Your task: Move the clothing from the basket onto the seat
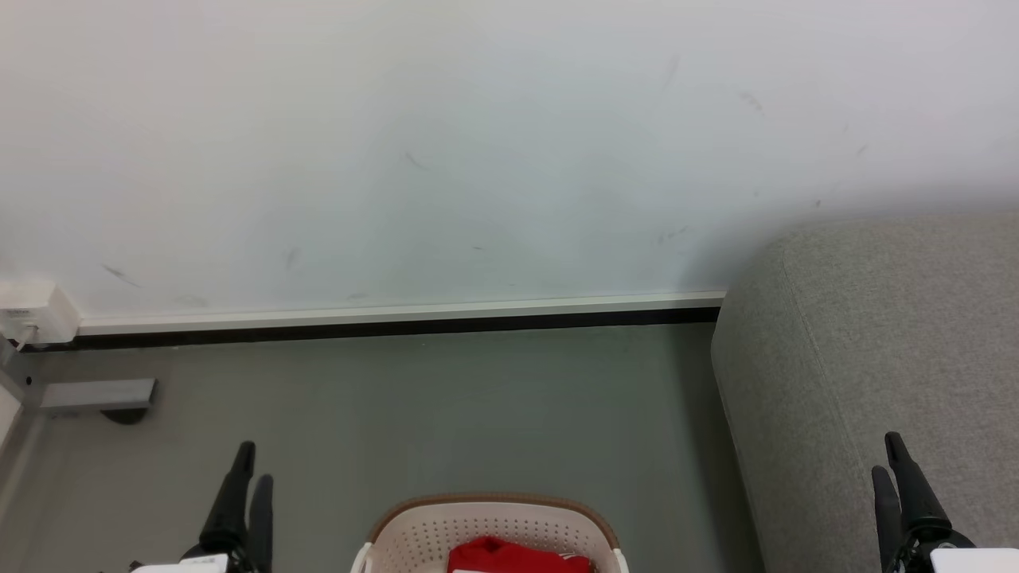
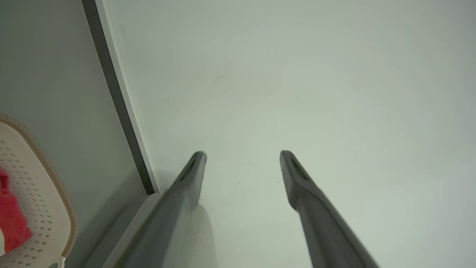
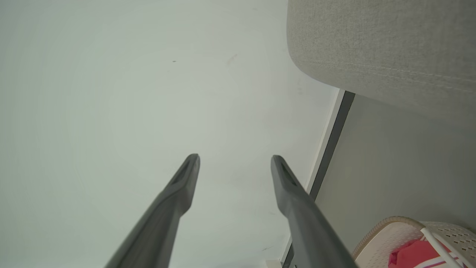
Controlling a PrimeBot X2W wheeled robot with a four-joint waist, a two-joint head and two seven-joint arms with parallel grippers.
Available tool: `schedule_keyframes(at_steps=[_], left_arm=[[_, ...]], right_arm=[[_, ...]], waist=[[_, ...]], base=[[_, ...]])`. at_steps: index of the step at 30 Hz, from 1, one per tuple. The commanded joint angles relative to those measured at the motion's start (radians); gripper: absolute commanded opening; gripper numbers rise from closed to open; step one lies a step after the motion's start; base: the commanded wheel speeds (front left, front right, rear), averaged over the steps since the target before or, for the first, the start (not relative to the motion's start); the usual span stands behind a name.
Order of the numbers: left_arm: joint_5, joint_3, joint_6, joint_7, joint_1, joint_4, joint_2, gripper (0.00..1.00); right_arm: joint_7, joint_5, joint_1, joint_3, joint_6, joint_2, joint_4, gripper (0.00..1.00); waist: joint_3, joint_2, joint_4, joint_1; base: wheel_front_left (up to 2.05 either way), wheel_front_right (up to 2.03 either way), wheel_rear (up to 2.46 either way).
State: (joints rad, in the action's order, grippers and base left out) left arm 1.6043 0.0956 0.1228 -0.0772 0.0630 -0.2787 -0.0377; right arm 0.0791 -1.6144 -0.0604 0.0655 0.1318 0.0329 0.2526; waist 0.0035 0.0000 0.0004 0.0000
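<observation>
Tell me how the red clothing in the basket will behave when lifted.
The red clothing lies crumpled in the basket, so it will probably sag and drape, not hold shape. It looks like soft fabric, so likely light.

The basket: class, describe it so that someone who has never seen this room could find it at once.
Start at the big light-grey sofa by the pale wall. On the grey floor to its left stands the basket, cream and oval. Perforated walls, a brown rim and red clothing inside set it apart from the plain sofa.
</observation>
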Motion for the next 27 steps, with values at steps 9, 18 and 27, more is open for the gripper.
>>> schedule_keyframes(at_steps=[9,18,27], left_arm=[[-0.083,0.002,0.004,0.051,0.022,0.059,-0.005,1.00],[-0.276,0.012,0.005,0.089,0.018,0.099,-0.007,1.00],[-0.483,0.008,0.001,0.123,0.012,0.128,-0.008,1.00]], right_arm=[[-0.052,0.059,-0.035,-0.057,0.000,0.020,-0.069,1.00],[-0.090,0.193,-0.043,-0.084,0.000,0.026,-0.099,1.00],[-0.125,0.350,-0.049,-0.119,-0.001,0.039,-0.113,1.00]], waist=[[0.000,0.0000,-0.001,0.0000],[-0.001,0.0000,-0.004,0.0000],[-0.003,0.0000,-0.007,0.0000]], base=[[0.00,0.00,0.00],[0.00,0.00,0.00],[0.00,0.00,0.00]])
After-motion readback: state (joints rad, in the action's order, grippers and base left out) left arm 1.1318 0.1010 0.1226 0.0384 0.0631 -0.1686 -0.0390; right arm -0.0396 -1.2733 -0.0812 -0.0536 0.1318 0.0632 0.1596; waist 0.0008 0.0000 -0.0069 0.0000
